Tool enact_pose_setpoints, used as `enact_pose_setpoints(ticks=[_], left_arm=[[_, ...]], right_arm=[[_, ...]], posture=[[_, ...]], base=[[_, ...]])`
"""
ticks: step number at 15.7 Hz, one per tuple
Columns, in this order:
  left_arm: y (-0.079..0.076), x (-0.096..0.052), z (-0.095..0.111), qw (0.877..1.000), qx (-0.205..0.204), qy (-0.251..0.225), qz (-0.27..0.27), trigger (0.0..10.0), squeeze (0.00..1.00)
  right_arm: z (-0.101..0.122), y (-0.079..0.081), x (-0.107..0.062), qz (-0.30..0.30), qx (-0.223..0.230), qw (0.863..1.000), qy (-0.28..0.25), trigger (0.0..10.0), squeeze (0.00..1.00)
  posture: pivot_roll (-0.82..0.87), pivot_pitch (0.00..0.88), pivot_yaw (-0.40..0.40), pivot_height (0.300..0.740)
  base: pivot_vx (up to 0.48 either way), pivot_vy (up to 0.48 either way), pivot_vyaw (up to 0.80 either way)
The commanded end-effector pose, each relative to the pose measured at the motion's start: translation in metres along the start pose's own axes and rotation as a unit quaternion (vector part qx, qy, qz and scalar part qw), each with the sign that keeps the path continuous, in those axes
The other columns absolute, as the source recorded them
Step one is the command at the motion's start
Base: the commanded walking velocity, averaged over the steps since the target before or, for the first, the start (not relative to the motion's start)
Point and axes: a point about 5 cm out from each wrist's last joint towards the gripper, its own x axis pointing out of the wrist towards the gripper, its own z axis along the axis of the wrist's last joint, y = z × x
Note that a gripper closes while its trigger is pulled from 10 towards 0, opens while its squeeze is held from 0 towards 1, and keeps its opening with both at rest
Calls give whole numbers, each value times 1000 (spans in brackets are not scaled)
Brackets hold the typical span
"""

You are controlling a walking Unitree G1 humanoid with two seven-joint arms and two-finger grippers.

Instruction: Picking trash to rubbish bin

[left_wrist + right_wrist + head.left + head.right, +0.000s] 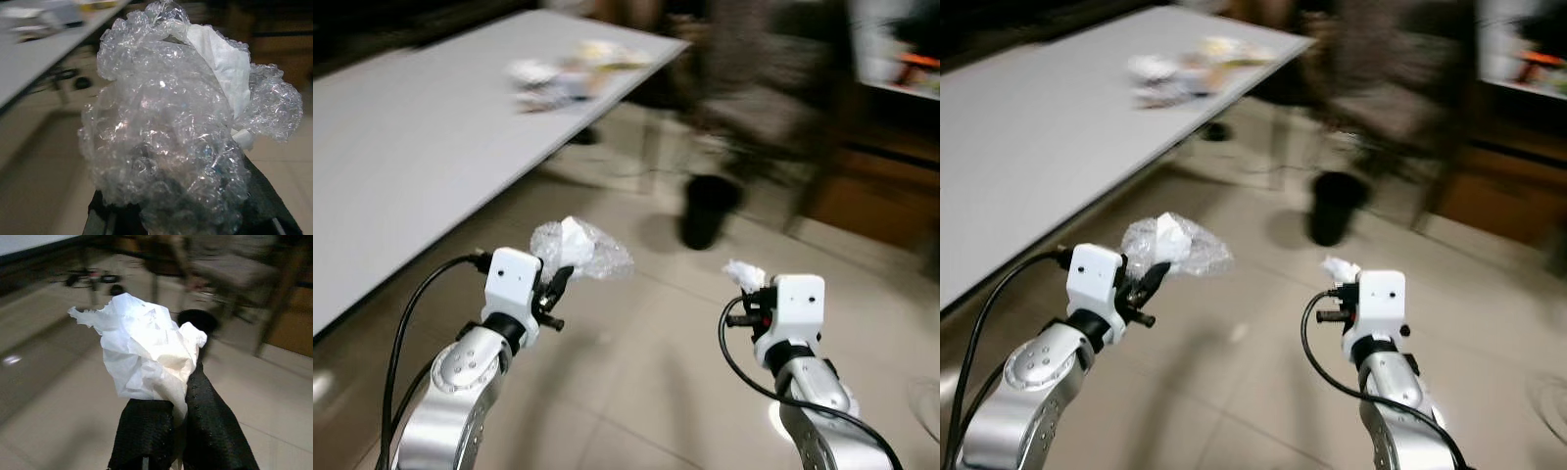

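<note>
The left gripper [558, 286] holds a crinkled wad of clear bubble wrap [582, 249] around white paper, bulging past its closed jaws. The right gripper [183, 396] pinches a crumpled white tissue [146, 352] standing upright. Beyond, a black rubbish bin [708, 210] stands on the tiled floor [626, 372]; blurred litter [568, 73] lies on the grey worktop [411, 157].

Clear crumpled bubble wrap [579, 249] bunched around a white paper scrap, pinched in the left tool [555, 284], raised above the floor at 9 o'clock. Crumpled white tissue [146, 350] clamped between the right tool [183, 396] fingers at 3 o'clock. Black rubbish bin [708, 210] upright on the tiles at 12 o'clock, blurred, well apart from both.
</note>
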Motion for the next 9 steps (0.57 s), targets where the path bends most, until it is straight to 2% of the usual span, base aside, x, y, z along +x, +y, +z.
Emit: enact_pose_setpoints(ticks=[1, 9], left_arm=[[-1, 2, -1, 1000, 3, 1, -7, 10000, 0], [2, 8, -7, 1000, 12, 5, 10, 10000, 0]], right_arm=[[0, 1, 1, 1, -1, 1000, -3, 10000, 0], [0, 6, 9, 23, -19, 1000, 2, 10000, 0]], posture=[[-43, 38, -28, 740], [-51, 42, -25, 740]], base=[[360, 0, -531], [384, 0, 0]])
